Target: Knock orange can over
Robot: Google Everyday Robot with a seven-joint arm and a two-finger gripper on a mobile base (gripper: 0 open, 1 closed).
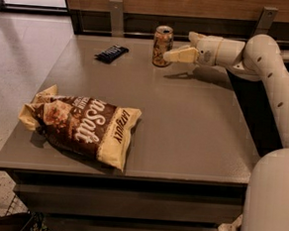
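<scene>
The orange can (162, 45) stands upright at the far edge of the grey table (183, 130), a little right of the middle. It is orange-gold with pale markings and a silver top. My gripper (180, 51) comes in from the right, low over the table. Its cream tip is right beside the can's right side, touching it or nearly so. The white arm (271, 71) runs back to the right and down the right edge of the view.
A brown and cream chip bag (82, 125) lies at the front left of the table. A dark snack bar (111, 52) lies at the far left, left of the can. A wooden wall with two metal brackets runs behind the table.
</scene>
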